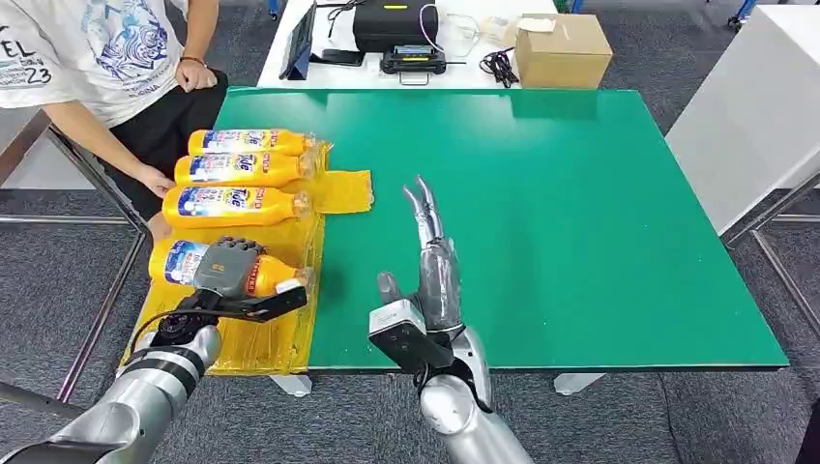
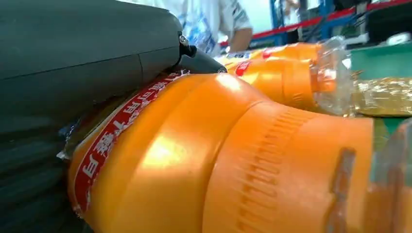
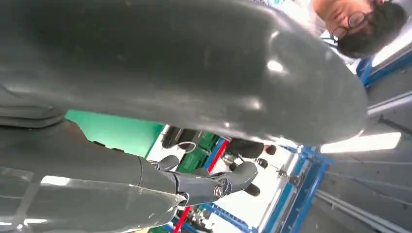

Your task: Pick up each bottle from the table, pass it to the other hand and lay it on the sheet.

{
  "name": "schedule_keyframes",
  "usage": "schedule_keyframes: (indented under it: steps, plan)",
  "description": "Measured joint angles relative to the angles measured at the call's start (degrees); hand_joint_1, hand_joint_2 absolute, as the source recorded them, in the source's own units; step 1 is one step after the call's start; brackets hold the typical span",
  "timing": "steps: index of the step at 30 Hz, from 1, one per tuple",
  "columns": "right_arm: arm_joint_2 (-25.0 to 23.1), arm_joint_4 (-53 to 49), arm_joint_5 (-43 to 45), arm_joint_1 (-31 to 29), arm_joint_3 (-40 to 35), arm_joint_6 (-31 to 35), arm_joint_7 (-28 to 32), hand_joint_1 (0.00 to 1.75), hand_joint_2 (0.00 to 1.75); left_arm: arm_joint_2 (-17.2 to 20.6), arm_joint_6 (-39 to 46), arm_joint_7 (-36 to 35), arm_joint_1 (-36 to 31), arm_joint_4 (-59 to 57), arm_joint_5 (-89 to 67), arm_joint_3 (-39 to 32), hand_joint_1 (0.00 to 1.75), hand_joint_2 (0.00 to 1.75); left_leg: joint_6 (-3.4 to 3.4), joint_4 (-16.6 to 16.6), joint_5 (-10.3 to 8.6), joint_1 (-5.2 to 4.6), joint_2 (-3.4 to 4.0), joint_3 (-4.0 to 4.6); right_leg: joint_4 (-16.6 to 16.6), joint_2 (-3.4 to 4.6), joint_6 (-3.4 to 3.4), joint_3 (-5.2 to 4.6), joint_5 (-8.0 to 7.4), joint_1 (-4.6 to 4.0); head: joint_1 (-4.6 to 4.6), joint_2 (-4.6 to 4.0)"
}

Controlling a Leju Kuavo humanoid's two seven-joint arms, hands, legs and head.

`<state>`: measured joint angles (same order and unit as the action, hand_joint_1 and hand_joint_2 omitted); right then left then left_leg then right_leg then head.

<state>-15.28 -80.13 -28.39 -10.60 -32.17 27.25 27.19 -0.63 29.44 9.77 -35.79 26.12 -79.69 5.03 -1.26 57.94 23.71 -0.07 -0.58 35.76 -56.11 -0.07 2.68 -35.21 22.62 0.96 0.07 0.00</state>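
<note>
The green bench (image 1: 580,213) took up most of the head view, with a yellow sheet (image 1: 253,340) spread along its left edge. Behind it stood a white table (image 1: 454,75) carrying a cardboard box (image 1: 563,48) and a black case (image 1: 394,21). A person (image 1: 106,58) in a white printed shirt sat at the left, one hand near the sheet.

Four orange bottles lay on their sides on the sheet, in a row from far to near, caps pointing right. The three far bottles (image 1: 242,172) lay side by side, close together. The nearest bottle (image 1: 266,275) lay under the left hand (image 1: 232,275), which rested on top of it with fingers curled over its body, grasping it; the left wrist view showed the grey cover pressed against the label of that bottle (image 2: 204,160).

The right hand (image 1: 430,261) hovered over the bare green surface near the front edge, fingers stretched straight forward, released and holding nothing.
</note>
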Motion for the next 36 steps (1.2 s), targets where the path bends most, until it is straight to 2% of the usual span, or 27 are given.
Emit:
schedule_keyframes:
  steps: [2,3,4,5,9,10,16,22,28,34,36]
  plan:
    - [0.00,0.09,0.00,0.00,-0.24,-0.35,-0.15,0.00,0.00,0.04,-0.72,0.00,-0.37,-0.67,0.78,-0.59,1.75,1.75,0.00,0.00,0.00,0.00,0.01,-0.07,0.00,0.00,0.00,0.07,0.00,0.00,0.02,0.00]
    - [0.00,0.15,0.00,0.01,-0.35,-0.39,-0.15,0.00,0.00,0.09,-0.85,0.09,-0.47,-0.92,1.22,-0.86,1.66,1.75,0.00,0.00,0.00,0.00,0.02,-0.11,-0.01,0.01,0.00,0.09,0.00,0.00,0.02,0.00]
    - [0.00,0.20,0.00,0.02,-0.44,-0.52,-0.15,0.00,0.00,0.09,-1.22,0.51,-0.54,-1.09,1.95,-1.05,0.93,1.75,0.00,0.00,0.00,0.00,0.02,-0.12,-0.01,0.01,0.00,0.10,0.00,0.00,0.02,0.00]
    - [0.00,0.26,0.00,0.02,-0.48,-0.59,-0.17,0.00,0.00,0.09,-1.74,1.11,-0.65,-1.31,2.90,-1.40,0.00,1.75,0.01,0.00,0.00,0.00,0.02,-0.13,-0.01,0.01,0.00,0.12,0.00,0.00,0.02,0.00]
    - [0.00,0.70,0.00,0.01,-0.79,-1.14,-0.22,0.00,0.00,-0.04,-6.52,5.56,-1.04,-1.66,8.64,-3.68,0.00,1.75,0.01,0.00,0.00,0.00,0.02,-0.16,-0.01,0.01,0.00,0.14,0.00,0.00,0.02,0.00]
    - [0.00,0.87,0.00,0.01,-0.87,-1.22,-0.24,0.00,0.00,-0.06,-8.73,7.27,-1.23,-1.73,10.74,-4.48,0.00,0.00,0.01,-0.01,0.00,0.00,0.02,-0.16,-0.01,0.00,0.00,0.14,0.00,0.00,0.00,0.00]
    - [-0.02,2.12,0.81,-0.16,-0.94,-2.54,-0.28,0.00,0.00,-0.42,-16.99,12.29,-1.25,-1.81,17.84,-7.81,0.00,0.00,0.00,-0.01,-0.01,-0.01,-0.11,-0.24,0.00,-0.05,-0.01,0.27,0.03,0.01,0.02,0.00]
    - [-0.04,4.46,2.43,-1.26,-0.94,-3.30,0.24,0.00,0.00,-0.48,-32.02,16.39,-1.86,-1.81,26.27,-10.23,0.00,0.00,0.00,-0.04,0.00,-0.01,-0.29,-0.56,0.01,-0.19,-0.04,0.66,0.07,0.01,0.02,0.00]
    - [-0.20,5.84,2.71,-1.65,-0.94,-3.32,0.37,0.00,0.00,-0.50,-33.73,17.29,-1.79,-1.81,27.72,-11.04,0.00,0.00,0.02,-0.04,-0.02,-0.01,-0.28,-0.70,0.00,-0.18,-0.04,0.76,0.06,0.00,0.02,0.00]
    - [-0.41,7.63,3.76,-2.26,-0.96,-3.37,1.29,0.00,0.00,-0.77,-45.16,25.39,-0.27,-1.25,42.38,-14.58,0.00,0.00,0.04,-0.04,-0.03,0.01,-0.26,-0.69,-0.01,-0.17,-0.05,0.70,0.06,0.00,0.02,0.00]
    - [-0.52,8.09,3.91,-2.27,-0.98,-3.30,1.42,0.00,0.00,-1.49,-41.30,27.39,1.22,0.22,47.33,-15.65,0.00,0.00,0.04,-0.03,-0.04,0.01,-0.24,-0.59,0.00,-0.17,-0.05,0.59,0.06,0.00,0.02,0.00]
